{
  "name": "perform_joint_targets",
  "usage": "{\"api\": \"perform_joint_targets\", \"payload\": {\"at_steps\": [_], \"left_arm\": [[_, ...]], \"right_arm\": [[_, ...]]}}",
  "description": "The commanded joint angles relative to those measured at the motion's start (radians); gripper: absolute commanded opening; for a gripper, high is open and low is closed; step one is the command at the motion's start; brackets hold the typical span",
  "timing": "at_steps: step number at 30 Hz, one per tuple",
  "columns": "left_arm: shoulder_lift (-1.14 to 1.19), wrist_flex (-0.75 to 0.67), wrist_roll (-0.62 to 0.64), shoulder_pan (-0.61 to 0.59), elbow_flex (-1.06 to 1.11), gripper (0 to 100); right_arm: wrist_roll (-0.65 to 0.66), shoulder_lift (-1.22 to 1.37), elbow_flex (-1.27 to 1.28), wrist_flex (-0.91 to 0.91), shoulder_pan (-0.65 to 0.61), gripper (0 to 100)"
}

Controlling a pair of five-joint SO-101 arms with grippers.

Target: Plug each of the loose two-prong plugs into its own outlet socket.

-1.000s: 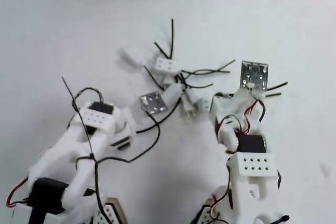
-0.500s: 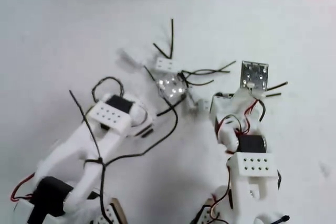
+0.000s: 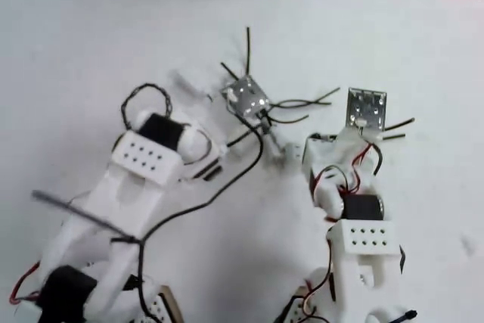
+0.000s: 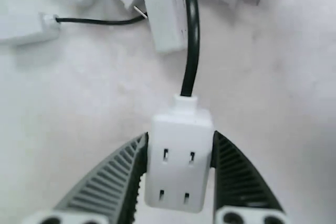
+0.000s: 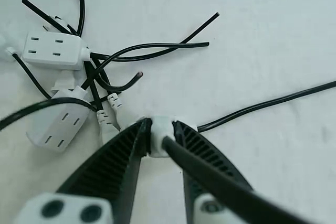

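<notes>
left gripper [image 4: 179, 140] hauls outlet block [image 4: 178, 174] up the bench [image 3: 83, 51]

clamped on the block's sides, it has carried it from mid-bench up beside the tangle of black cords [image 5: 93, 74]. the right gripper [image 5: 160, 125] pinches a small white plug [image 5: 159, 136] near those cords, unmoved.

High view looks down over the table [image 3: 91, 35]; both wrist views face the shared cord tangle [image 3: 263, 116] closely.
</notes>
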Motion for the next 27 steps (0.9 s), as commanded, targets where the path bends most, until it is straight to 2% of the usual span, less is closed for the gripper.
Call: {"api": "perform_joint_targets", "payload": {"at_steps": [1, 5, 9, 13, 17, 19, 22, 27], "left_arm": [[-0.137, 0.011, 0.006, 0.007, -0.037, 13], [-0.136, -0.002, 0.005, 0.005, 0.003, 13], [-0.084, -0.104, 0.008, 0.013, 0.087, 13], [0.047, -0.255, 0.011, 0.015, 0.163, 13], [0.223, -0.313, 0.003, 0.015, 0.167, 14], [0.292, -0.318, 0.003, 0.015, 0.167, 19], [0.32, -0.315, 0.02, 0.005, 0.172, 34], [0.226, -0.23, 0.026, 0.004, 0.167, 35]], "right_arm": [[0.003, -0.004, -0.046, -0.019, -0.002, 1.7], [0.003, -0.004, -0.048, -0.019, -0.001, 1.7], [0.002, -0.004, -0.049, -0.019, 0.022, 1.7], [0.002, -0.005, -0.049, -0.019, 0.025, 1.7], [0.002, -0.005, -0.049, -0.019, 0.024, 1.7], [0.002, -0.005, -0.049, -0.019, 0.024, 1.7], [0.002, -0.005, -0.049, -0.019, 0.024, 1.7], [0.002, -0.004, -0.049, -0.019, 0.024, 1.7]]}}
